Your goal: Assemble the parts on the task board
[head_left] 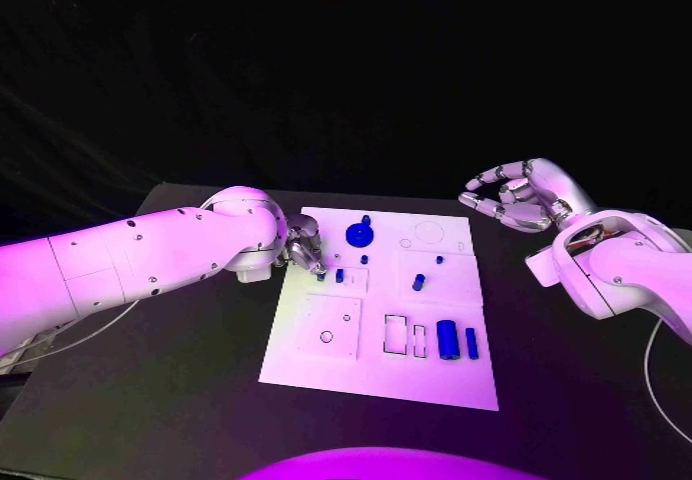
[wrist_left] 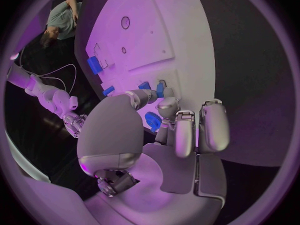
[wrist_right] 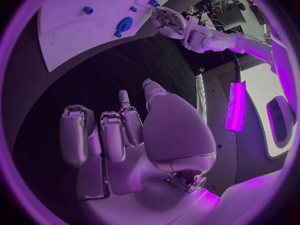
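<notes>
Left hand [head_left: 303,250] of mine rested at the task board [head_left: 378,375] edge, fingertips pinching a small blue part [head_left: 320,276]. Right hand [head_left: 519,197] hovered beside the board, fingers curled, holding nothing.

From my station I can tell that the silver left hand [head_left: 303,250] at the white task board's [head_left: 378,385] edge touches the small blue peg [head_left: 339,274].

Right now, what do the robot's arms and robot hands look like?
Both arms are smooth, rounded white shells dotted with small dark screw holes. The left arm has a thin cable trailing beneath it. Each ends in a silver metal robot hand: the left robot hand and the right robot hand, with jointed fingers and pale rounded fingertips.
</notes>
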You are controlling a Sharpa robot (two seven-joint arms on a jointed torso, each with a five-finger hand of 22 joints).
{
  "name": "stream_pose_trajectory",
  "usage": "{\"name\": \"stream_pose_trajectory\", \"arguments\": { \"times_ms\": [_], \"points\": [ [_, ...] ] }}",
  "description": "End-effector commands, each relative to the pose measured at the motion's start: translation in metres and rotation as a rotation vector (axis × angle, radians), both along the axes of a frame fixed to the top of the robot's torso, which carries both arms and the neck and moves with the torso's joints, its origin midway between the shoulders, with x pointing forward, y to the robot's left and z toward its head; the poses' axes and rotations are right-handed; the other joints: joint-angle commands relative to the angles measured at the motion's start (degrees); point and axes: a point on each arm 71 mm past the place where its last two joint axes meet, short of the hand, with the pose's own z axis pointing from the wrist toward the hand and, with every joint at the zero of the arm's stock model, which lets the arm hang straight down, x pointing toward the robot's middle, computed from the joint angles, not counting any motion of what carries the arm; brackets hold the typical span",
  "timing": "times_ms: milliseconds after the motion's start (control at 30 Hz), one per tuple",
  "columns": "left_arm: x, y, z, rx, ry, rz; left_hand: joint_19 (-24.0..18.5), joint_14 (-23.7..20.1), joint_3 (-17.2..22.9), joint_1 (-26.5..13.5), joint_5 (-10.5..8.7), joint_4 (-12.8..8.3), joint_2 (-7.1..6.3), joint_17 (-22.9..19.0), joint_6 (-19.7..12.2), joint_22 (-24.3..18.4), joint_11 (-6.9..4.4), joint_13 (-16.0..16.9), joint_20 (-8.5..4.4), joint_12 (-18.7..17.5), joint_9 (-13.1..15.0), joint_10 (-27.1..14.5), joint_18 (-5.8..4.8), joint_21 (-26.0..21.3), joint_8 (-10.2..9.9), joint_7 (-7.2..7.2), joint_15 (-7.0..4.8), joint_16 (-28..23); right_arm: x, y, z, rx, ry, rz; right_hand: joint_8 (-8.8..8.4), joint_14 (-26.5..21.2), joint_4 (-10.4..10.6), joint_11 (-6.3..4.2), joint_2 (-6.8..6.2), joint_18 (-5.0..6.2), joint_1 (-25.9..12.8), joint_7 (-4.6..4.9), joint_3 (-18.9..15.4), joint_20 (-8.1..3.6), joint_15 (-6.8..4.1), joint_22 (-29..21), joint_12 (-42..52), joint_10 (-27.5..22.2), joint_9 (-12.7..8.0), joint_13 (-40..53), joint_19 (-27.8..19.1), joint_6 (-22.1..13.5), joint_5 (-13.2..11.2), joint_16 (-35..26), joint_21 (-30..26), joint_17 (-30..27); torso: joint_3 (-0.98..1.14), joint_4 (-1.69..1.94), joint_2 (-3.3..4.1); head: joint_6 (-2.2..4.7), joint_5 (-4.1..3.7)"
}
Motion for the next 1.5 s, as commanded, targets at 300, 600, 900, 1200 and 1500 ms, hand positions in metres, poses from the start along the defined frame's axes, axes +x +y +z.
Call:
{"name": "stream_pose_trajectory", "arguments": {
  "times_ms": [300, 600, 900, 1200, 1500],
  "points": [
    [-0.0026, -0.0006, -0.0037, 0.041, 0.022, -0.029, 0.50, 5.81, 10.68, -0.75, 0.54, -9.99, 0.06, 14.35, 0.84, 0.21, -0.07, 0.11, -0.10, 0.33, 0.26, 0.57, -1.00, 0.46, 0.52, -0.48, -0.49, 0.35, -0.0007, 0.0012, -0.0002, -0.003, -0.001, 0.014, 0.39, 3.95, -0.03, -0.18, 0.01, 0.39, -0.32, 0.00, -0.37, -0.22, -0.43, 7.73, -0.25, -0.37, 0.07, 5.18, 0.83, -0.49, 0.12, -0.38, -0.20, 6.04, 0.03, 0.02, -0.05, -0.09, -0.05],
    [-0.0028, 0.0004, -0.0041, 0.049, 0.026, -0.031, 0.58, 5.83, 10.99, -1.18, 0.71, -10.04, -0.09, 14.43, 0.96, 0.36, -0.19, 0.28, -0.15, 0.46, 0.49, 0.76, -1.03, 0.54, 0.92, -0.62, -0.57, 0.40, -0.0008, 0.0008, -0.0002, -0.004, -0.002, 0.014, 0.57, 3.96, -0.04, -0.21, 0.09, 0.39, -0.45, -0.02, -0.48, -0.24, -0.45, 7.72, -0.22, -0.33, 0.12, 5.20, 0.85, -0.54, 0.23, -0.39, -0.24, 6.08, -0.01, 0.07, -0.01, -0.12, -0.09],
    [-0.0030, -0.0019, -0.0044, 0.050, 0.030, -0.036, 0.68, 5.87, 11.27, -1.97, 0.70, -9.86, -0.15, 14.54, 1.10, 0.60, -0.32, 0.44, -0.22, 0.61, 0.85, 1.02, -1.07, 0.66, 1.49, -0.81, -0.68, 0.47, -0.0009, 0.0009, -0.0001, -0.003, -0.002, 0.014, 0.61, 3.96, -0.05, -0.21, 0.10, 0.39, -0.46, -0.03, -0.50, -0.24, -0.46, 7.72, -0.20, -0.32, 0.13, 5.21, 0.85, -0.54, 0.25, -0.40, -0.24, 6.07, 0.01, 0.01, 0.01, -0.17, -0.03],
    [-0.0025, -0.0042, -0.0047, 0.041, 0.035, -0.034, 0.90, 5.96, 10.22, -4.86, -0.17, -8.37, 0.13, 14.84, 1.20, 1.07, -0.79, 0.72, -0.48, 0.94, 1.65, 1.82, -1.17, 0.87, 2.61, -1.47, -1.03, 0.66, -0.0009, 0.0005, -0.0001, -0.003, -0.003, 0.013, 0.61, 3.96, -0.05, -0.21, 0.10, 0.39, -0.46, -0.03, -0.50, -0.24, -0.46, 7.72, -0.20, -0.32, 0.13, 5.21, 0.85, -0.54, 0.25, -0.40, -0.24, 6.07, 0.06, 0.00, -0.01, -0.23, -0.11],
    [-0.0015, -0.0051, -0.0055, 0.037, 0.043, -0.028, 1.00, 5.98, 2.92, -10.09, -1.00, -3.36, 0.61, 14.91, 2.07, 1.18, -1.24, 0.94, -0.87, 1.14, 1.36, 2.03, -1.21, 0.77, 2.66, -2.13, -1.44, 0.70, -0.0011, 0.0000, 0.0000, -0.003, -0.003, 0.011, 0.68, 3.95, -0.05, -0.22, 0.11, 0.40, -0.51, -0.03, -0.55, -0.25, -0.47, 7.67, -0.30, -0.40, 0.15, 5.12, 0.82, -0.56, 0.26, -0.43, -0.33, 5.98, 0.02, -0.02, -0.01, -0.24, -0.23]
  ]
}}
